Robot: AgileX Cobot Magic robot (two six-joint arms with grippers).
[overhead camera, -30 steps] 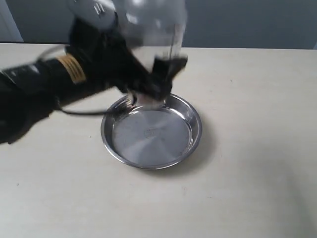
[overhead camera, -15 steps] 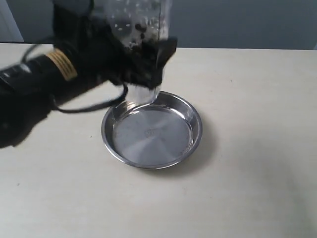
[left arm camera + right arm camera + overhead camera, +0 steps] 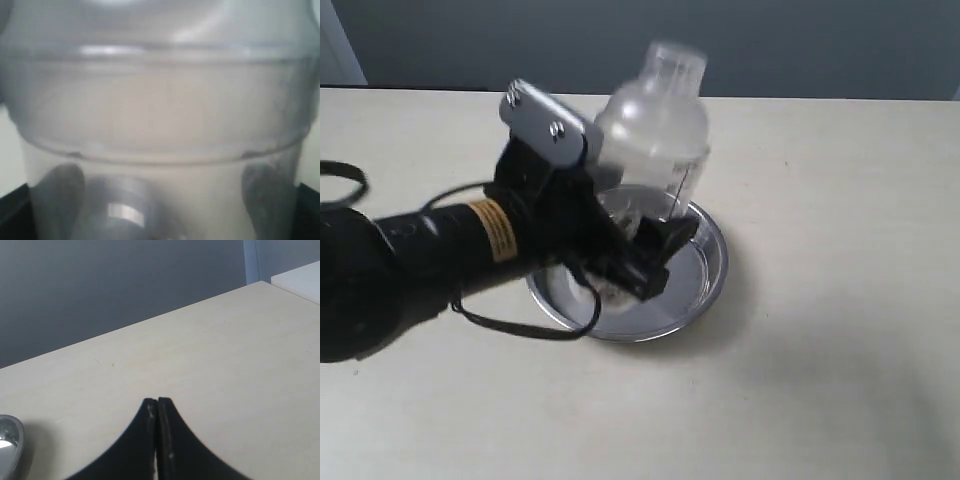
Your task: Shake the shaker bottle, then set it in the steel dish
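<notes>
The clear shaker bottle (image 3: 655, 125) is held with its top leaning to the right, its lower end over the steel dish (image 3: 705, 270). My left gripper (image 3: 635, 255) is shut on the bottle's lower body, one black finger (image 3: 660, 240) showing in front of it. Whether the base touches the pan's floor I cannot tell. Close up in the left wrist view, the bottle (image 3: 160, 110) fills the picture, with dark fingers (image 3: 265, 195) seen through its wall. My right gripper (image 3: 157, 402) is shut on nothing above bare table, with the dish's rim (image 3: 7, 440) at the edge of that view.
The pale tabletop (image 3: 840, 330) stretches to the right of the dish and toward the near edge. A black cable (image 3: 520, 325) loops from the left arm beside the dish. A grey wall lies behind the table's far edge.
The left arm has come down with the bottle over the dish. The bottle went from nearly upright to leaning to the right. The dish stayed put.
</notes>
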